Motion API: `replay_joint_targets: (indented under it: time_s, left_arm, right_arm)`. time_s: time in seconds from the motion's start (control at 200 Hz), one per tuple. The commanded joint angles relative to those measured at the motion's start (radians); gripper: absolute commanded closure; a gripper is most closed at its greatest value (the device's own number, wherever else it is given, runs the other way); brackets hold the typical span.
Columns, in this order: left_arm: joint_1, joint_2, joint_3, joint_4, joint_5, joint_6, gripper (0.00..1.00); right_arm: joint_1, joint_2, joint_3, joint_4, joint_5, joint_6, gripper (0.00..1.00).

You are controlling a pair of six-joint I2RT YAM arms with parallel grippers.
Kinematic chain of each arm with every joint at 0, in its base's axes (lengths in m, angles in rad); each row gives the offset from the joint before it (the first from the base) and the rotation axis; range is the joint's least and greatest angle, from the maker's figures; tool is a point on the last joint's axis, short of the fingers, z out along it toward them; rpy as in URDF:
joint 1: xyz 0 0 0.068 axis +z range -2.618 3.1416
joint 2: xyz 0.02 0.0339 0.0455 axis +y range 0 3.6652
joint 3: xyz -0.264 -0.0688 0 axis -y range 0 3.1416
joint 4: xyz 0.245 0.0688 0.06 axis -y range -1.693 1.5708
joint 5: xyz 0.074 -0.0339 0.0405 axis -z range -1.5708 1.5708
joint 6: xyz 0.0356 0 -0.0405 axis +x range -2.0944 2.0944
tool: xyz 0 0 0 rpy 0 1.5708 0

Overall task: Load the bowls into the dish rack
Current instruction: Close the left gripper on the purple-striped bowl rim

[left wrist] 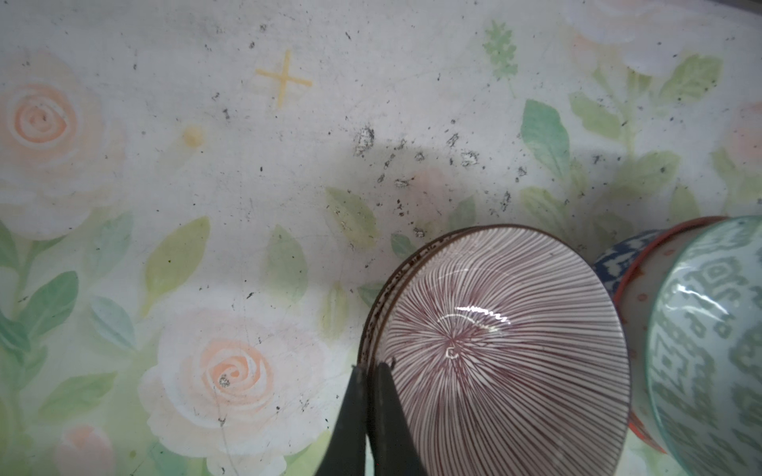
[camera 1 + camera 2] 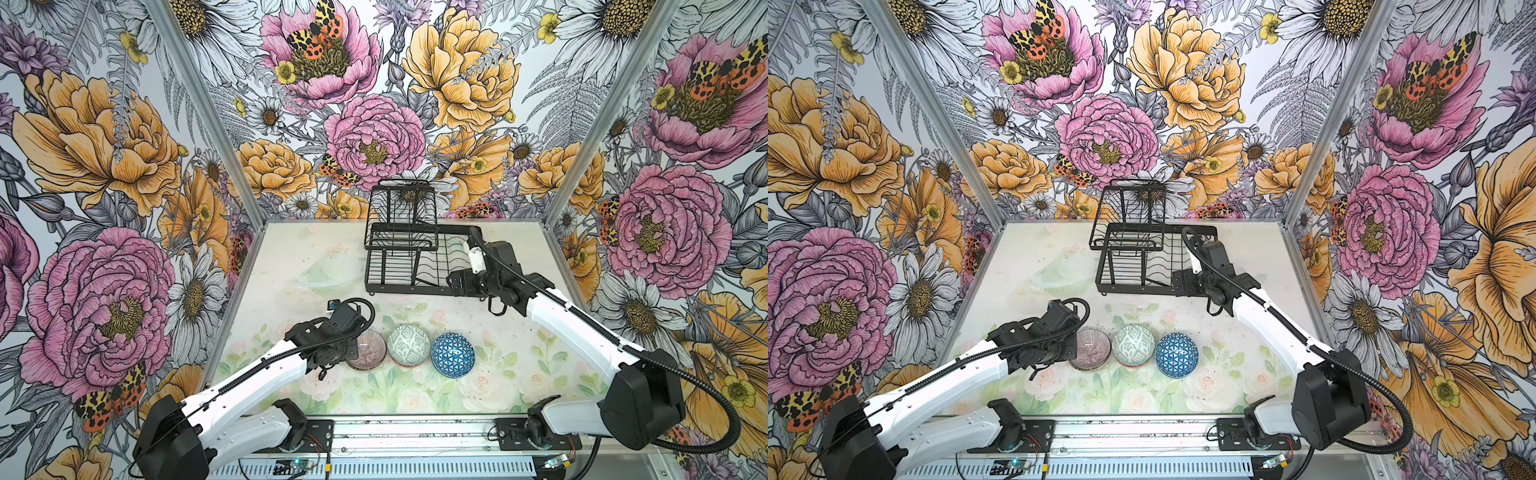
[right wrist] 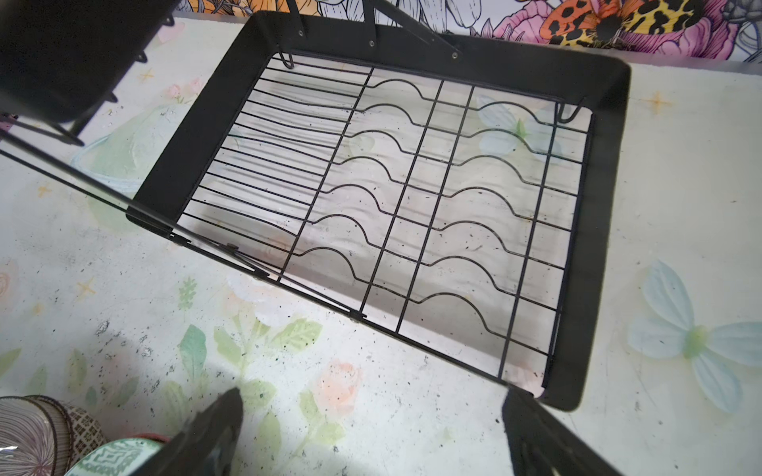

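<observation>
Pinching the pink-lined bowl [image 1: 495, 350] by its rim in the clamped left gripper [image 1: 371, 367], nearward and left of the dish rack [image 2: 399, 289] beside the wide-spread, empty right gripper [image 3: 373, 395].

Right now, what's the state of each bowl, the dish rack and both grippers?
pink-lined bowl: nested in dotted bowl, rim pinched.
grey-green bowl: nested in orange-rimmed bowl, untouched.
blue-triangled bowl: on table, untouched.
dish rack: empty.
left gripper: shut on pink-lined bowl's rim.
right gripper: open, empty, near rack.
</observation>
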Motion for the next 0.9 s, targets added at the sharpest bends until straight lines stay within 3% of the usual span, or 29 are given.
replay_joint_targets:
  time_s: [0.0,0.535,0.896]
  left_arm:
    - [-0.001,-0.002,0.015,-0.004,-0.009,0.004,1.00]
    - [-0.048,-0.029,0.067,-0.040,-0.042,0.019,1.00]
    - [-0.084,0.032,0.111,-0.077,-0.074,0.036,1.00]
  right_arm:
    - [0.004,0.008,0.015,0.002,0.017,-0.004,0.00]
    - [0.004,-0.004,-0.001,0.005,0.016,-0.004,0.01]
    - [0.004,-0.021,-0.017,0.006,0.016,-0.003,0.00]
